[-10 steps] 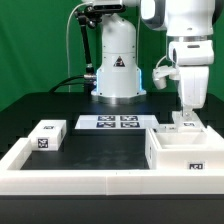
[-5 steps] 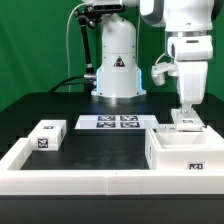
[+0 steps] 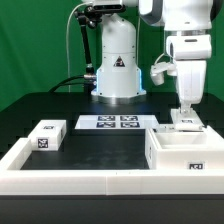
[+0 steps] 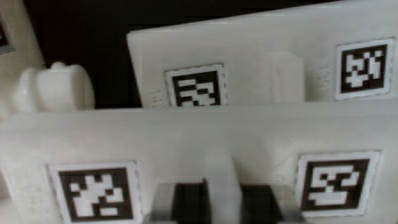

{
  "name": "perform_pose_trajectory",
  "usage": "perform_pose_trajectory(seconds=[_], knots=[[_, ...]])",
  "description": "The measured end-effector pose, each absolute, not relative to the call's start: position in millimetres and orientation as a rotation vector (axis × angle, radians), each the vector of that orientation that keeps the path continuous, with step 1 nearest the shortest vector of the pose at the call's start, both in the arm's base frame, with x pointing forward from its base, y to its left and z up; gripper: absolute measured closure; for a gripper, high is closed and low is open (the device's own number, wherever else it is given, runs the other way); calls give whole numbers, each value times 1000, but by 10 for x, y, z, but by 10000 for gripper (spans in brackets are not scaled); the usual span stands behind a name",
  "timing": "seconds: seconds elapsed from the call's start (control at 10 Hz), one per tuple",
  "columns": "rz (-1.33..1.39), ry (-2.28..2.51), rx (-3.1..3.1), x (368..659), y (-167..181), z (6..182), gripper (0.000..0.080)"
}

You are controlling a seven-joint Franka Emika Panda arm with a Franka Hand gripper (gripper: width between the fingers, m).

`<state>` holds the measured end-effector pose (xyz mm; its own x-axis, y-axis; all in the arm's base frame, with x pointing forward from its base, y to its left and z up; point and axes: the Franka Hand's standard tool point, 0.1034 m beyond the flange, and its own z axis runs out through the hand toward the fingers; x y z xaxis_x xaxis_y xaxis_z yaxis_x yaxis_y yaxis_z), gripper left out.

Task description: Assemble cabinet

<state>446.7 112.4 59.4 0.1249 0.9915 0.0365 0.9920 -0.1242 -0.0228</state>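
The cabinet (image 3: 180, 152) is a large white open box with a tag on its front, standing at the exterior view's right by the border wall. My gripper (image 3: 186, 112) hangs straight down just behind it, over a small white tagged part (image 3: 186, 123). In the wrist view the two dark fingers (image 4: 187, 203) stand close together with a white ridge of that tagged part (image 4: 107, 150) between them. They look shut on it. Beyond it lies another white panel with two tags (image 4: 249, 55). I cannot tell whether that panel belongs to the cabinet.
A small white tagged block (image 3: 47, 135) sits at the exterior view's left. The marker board (image 3: 108, 123) lies in the middle in front of the robot base (image 3: 117, 70). A long low white border wall (image 3: 90, 178) runs along the front. A rounded white piece (image 4: 54, 90) shows in the wrist view.
My gripper has barely moved, and the small tagged part under it is still there. Nothing else has moved.
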Motion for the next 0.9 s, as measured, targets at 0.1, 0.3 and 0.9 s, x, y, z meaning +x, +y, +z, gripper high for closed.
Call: perform_pose_trajectory(seconds=[0.1,0.3,0.9], knots=[[-20,-2049,-2324,4480,1129,579,731],[-9,-2044,-2321,4507,1136,560,731],[4,-2042,-2317,4508,1147,555,731]])
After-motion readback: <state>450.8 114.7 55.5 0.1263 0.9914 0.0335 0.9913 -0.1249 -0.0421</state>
